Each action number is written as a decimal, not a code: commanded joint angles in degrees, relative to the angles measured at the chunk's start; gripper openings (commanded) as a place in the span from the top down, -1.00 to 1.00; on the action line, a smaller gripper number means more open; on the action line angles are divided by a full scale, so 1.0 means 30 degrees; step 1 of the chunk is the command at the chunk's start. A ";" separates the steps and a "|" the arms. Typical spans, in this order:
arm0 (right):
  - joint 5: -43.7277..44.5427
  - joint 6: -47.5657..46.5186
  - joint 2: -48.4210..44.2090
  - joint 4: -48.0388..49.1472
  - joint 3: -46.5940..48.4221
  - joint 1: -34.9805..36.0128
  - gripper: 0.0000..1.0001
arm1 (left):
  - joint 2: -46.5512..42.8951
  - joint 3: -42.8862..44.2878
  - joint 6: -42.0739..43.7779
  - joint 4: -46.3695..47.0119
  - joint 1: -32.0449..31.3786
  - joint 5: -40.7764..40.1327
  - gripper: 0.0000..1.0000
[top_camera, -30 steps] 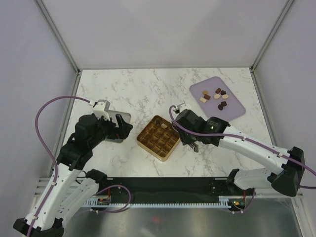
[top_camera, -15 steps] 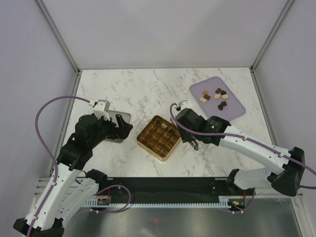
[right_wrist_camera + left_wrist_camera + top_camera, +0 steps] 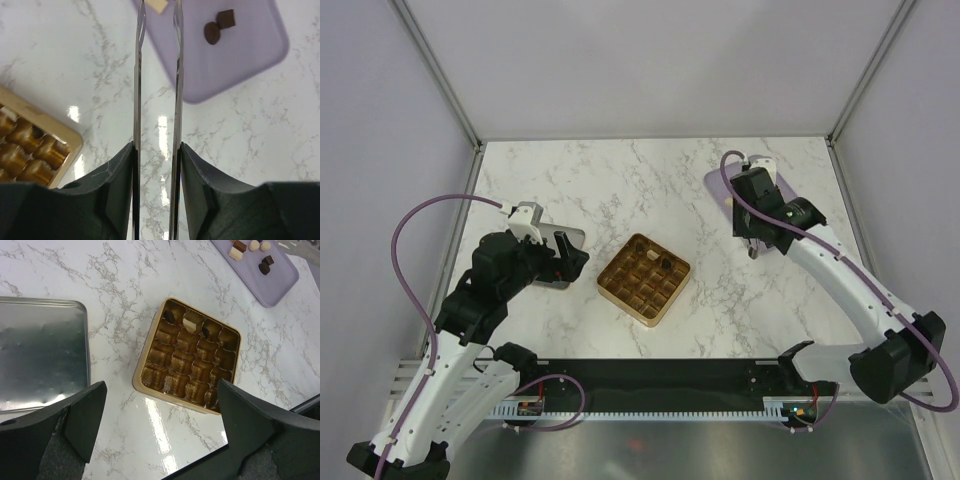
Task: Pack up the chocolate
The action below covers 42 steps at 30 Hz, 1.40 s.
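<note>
The gold grid tray (image 3: 628, 297) sits mid-table and also shows in the left wrist view (image 3: 144, 386). In its far cells lie three pieces of chocolate: a dark piece (image 3: 169, 316), a cream piece (image 3: 190, 324) and another dark piece (image 3: 205, 332). More chocolate lies on the purple board (image 3: 240, 55): a dark round (image 3: 212, 33), a dark square (image 3: 226, 18) and a tan piece (image 3: 159, 5). My right gripper (image 3: 752, 250) (image 3: 157, 11) hovers at the board's near edge, slightly open and empty. My left gripper (image 3: 570, 258) (image 3: 160, 440) is wide open and empty, left of the gold tray.
A silver metal lid (image 3: 42, 355) lies under my left gripper, left of the gold tray, and shows in the top view (image 3: 568, 237). My right arm hides most of the purple board (image 3: 713, 182) from above. Grey walls and frame posts enclose the marble table.
My right arm has left the gold tray's right side and swung back-right to the purple board. A dark piece now shows in the tray where it was. The left arm has not moved.
</note>
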 commanded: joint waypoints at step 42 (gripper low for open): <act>-0.7562 -0.1694 0.3011 0.5474 -0.3355 -0.8291 0.04 | -0.0138 -0.0083 0.0680 0.0037 -0.0096 -0.0201 -0.99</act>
